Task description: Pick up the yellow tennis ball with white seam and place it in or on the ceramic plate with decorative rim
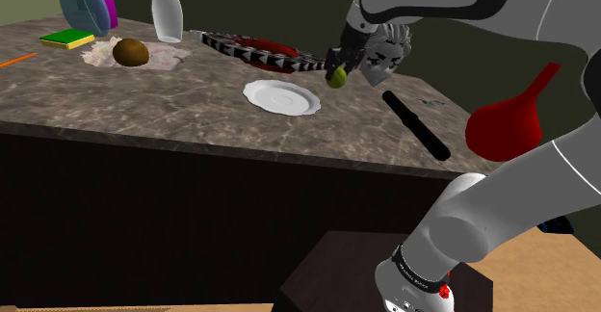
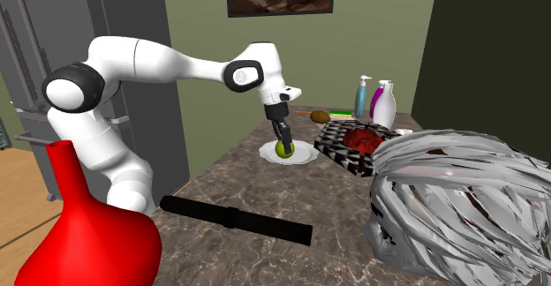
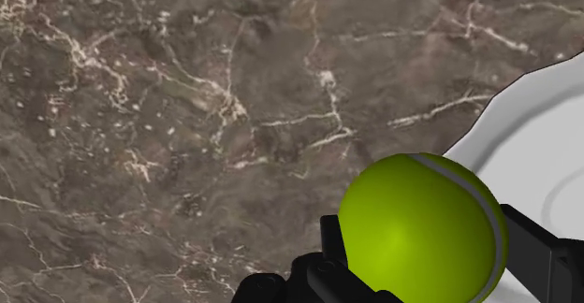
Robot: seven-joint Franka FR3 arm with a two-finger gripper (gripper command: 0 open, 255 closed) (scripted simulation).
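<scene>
The hand [image 3: 429,259] is clasping the yellow-green tennis ball [image 3: 412,222] between its fingers, close to the white plate [image 3: 538,128]; a pale seam is curving across the ball.

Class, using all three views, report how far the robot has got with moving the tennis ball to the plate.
Done: the gripper is shut on the yellow-green tennis ball and holds it above the veined counter. In hand: the ball hangs beside the white plate's rim. Left: centre it over the plate, lower, release.
</scene>
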